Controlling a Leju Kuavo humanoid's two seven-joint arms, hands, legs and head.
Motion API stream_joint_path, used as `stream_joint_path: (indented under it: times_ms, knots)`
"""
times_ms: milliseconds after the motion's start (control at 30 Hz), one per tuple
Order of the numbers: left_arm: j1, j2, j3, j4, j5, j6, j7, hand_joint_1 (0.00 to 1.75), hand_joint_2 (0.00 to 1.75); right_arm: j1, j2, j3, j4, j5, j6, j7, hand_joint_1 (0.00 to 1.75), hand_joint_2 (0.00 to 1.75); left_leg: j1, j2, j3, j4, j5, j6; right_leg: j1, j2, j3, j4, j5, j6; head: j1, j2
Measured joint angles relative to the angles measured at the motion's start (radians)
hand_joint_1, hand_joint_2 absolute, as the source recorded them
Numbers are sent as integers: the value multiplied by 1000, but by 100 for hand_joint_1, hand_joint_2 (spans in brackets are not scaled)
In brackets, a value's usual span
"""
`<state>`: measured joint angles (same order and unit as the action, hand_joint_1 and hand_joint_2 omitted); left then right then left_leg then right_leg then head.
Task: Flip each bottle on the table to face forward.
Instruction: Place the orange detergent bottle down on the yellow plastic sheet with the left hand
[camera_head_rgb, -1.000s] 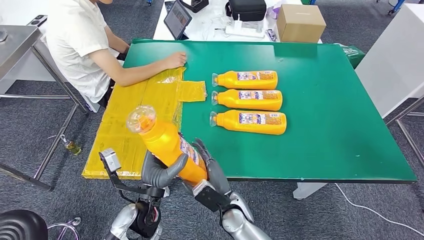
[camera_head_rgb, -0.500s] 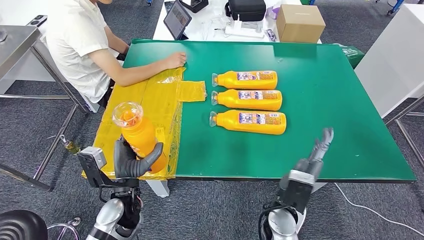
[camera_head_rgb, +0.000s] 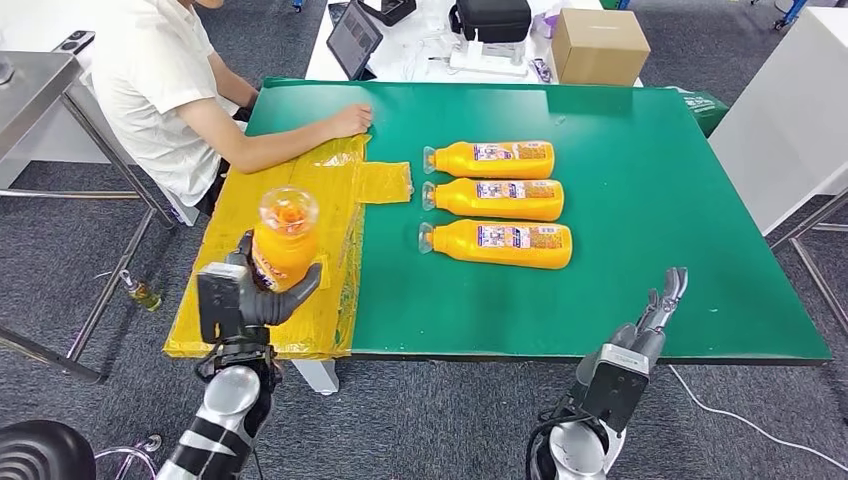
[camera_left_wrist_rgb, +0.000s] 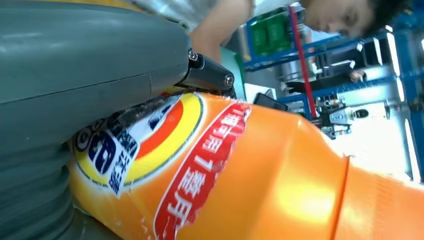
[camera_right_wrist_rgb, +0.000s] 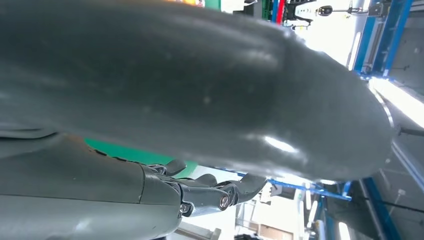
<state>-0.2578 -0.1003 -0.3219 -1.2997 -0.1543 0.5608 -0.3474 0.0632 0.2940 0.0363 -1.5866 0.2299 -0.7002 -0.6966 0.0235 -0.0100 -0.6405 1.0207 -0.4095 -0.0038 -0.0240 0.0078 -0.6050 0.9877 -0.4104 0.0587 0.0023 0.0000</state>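
Head view: left hand (camera_head_rgb: 262, 296) grips one upright orange bottle (camera_head_rgb: 283, 243); right hand (camera_head_rgb: 662, 304) open, empty; three bottles (camera_head_rgb: 497, 202) lying on desk (camera_head_rgb: 650, 200); person's arm (camera_head_rgb: 285, 142) resting on yellow sheet (camera_head_rgb: 300, 200).

Held bottle (camera_head_rgb: 281, 247): glossy orange plastic, scuffed label; table (camera_head_rgb: 660, 200) matt green; yellow sheet (camera_head_rgb: 300, 215) shiny, crinkled.

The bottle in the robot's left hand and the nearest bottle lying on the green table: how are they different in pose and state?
The held bottle stands upright, gripped by the left hand above the yellow sheet; the nearest lying bottle rests on its side on the green table, untouched, its label facing up. Both are orange with clear caps.
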Motion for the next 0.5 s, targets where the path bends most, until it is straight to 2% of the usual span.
stream_joint_path:
  times_ms: [67,133,233,400,500]
  knots:
    - [-50,0,-9,83,-134,36,10,175,175,-10,-5,12,16,-10,0,0,0,0,0,0,0,0,0,0,0,0,0,0,0,0,0,0]
    - [-111,2,-30,190,-335,61,51,175,175,-28,-12,34,40,-16,0,0,0,0,0,0,0,0,1,1,0,0,1,0,0,0,0,0]
    - [-192,3,-67,351,-573,44,120,175,175,-58,-22,73,82,-31,1,0,0,0,0,0,1,0,1,1,0,1,1,0,1,0,0,0]
    - [-257,2,-96,518,-650,17,152,175,175,-76,-36,107,128,-49,1,0,0,0,0,0,0,0,1,1,0,1,0,0,1,1,0,0]
    - [-296,1,-100,605,-654,-70,154,175,175,-85,-46,127,153,-69,1,0,0,0,0,0,0,0,1,1,0,1,0,0,0,1,0,0]
